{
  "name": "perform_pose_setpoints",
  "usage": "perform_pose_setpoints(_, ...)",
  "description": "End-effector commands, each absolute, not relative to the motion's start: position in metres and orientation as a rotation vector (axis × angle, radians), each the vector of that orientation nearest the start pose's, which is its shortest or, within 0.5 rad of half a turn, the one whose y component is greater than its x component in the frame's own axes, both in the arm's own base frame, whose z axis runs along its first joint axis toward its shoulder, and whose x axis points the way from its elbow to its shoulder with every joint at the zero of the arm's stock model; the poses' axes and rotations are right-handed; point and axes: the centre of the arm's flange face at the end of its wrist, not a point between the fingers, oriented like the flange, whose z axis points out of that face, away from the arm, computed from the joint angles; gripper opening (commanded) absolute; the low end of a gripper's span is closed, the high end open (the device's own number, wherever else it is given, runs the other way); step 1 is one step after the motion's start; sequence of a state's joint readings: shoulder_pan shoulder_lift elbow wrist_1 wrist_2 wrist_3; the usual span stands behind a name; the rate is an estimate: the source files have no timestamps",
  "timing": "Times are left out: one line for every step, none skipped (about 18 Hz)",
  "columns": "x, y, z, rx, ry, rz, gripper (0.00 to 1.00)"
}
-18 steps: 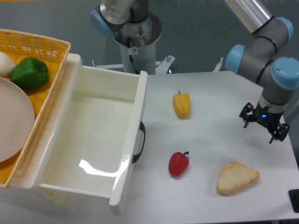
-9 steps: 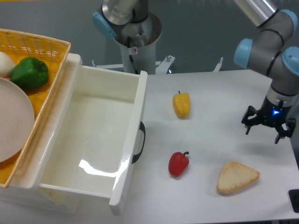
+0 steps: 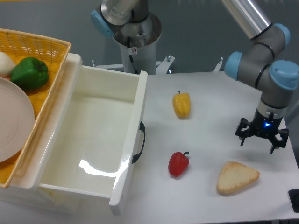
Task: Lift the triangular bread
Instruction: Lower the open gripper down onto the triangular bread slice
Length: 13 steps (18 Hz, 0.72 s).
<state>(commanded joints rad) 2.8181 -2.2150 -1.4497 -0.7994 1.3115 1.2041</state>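
Across the white table I see a matte, bare surface running from the open drawer to the right edge, with a grey wall behind and the arm's metal base column standing at the back. Nearest the jaws, the gripper hangs above the table's right side, pointing down, a small blue light glowing on its body. I read its jaws as spread apart, the dark fingertips splayed to either side, and nothing is between them; they touch no object that I can make out.

Just below the jaws and a little toward the front lies the triangular bread, flat on the table, tan with a browner crust, its point aimed right. It is near the fingertips but apart from them.

To the left of the jaws, well apart, a red pepper sits on the table with its stem up. Farther back and left of the jaws lies a yellow pepper.

Farthest left of the jaws, the white drawer stands pulled open, its dark handle facing the peppers and glare shining on its floor. Beyond it a yellow woven basket holds a green pepper, a pale plate and a white round thing that I cannot identify.
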Motion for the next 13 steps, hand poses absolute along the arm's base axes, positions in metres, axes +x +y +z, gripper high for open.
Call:
perform_pose_setpoints(-0.629, 0.383, 0.235, -2.809, 0.027, 0.225, 1.0)
perform_pose_setpoints(-0.63, 0.382, 0.234, -2.828, 0.084, 0.244, 1.0)
perform_pose_setpoints(-0.632, 0.381, 0.232, -2.856, 0.171, 0.273, 1.0)
perform_pose_setpoints(-0.632, 0.383, 0.229, -2.865, 0.286, 0.291, 0.99)
perform_pose_setpoints(-0.634, 0.385, 0.228, -2.859, 0.396, 0.307, 0.99)
perform_pose_setpoints(-0.634, 0.385, 0.225, -2.856, 0.452, 0.308, 0.99)
perform_pose_setpoints(-0.634, 0.385, 0.225, -2.856, 0.463, 0.31, 0.97)
perform_pose_setpoints(-0.634, 0.386, 0.224, -2.855, 0.474, 0.308, 0.96)
perform_pose_setpoints(-0.634, 0.386, 0.222, -2.854, 0.474, 0.306, 0.94)
perform_pose_setpoints(-0.637, 0.387, 0.218, -2.857, 0.474, 0.302, 0.92)
perform_pose_setpoints(-0.637, 0.391, 0.215, -2.857, 0.482, 0.299, 0.9)
perform_pose_setpoints(-0.634, 0.4, 0.215, -2.859, 0.502, 0.304, 0.9)
perform_pose_setpoints(-0.634, 0.403, 0.211, -2.873, 0.51, 0.307, 0.9)
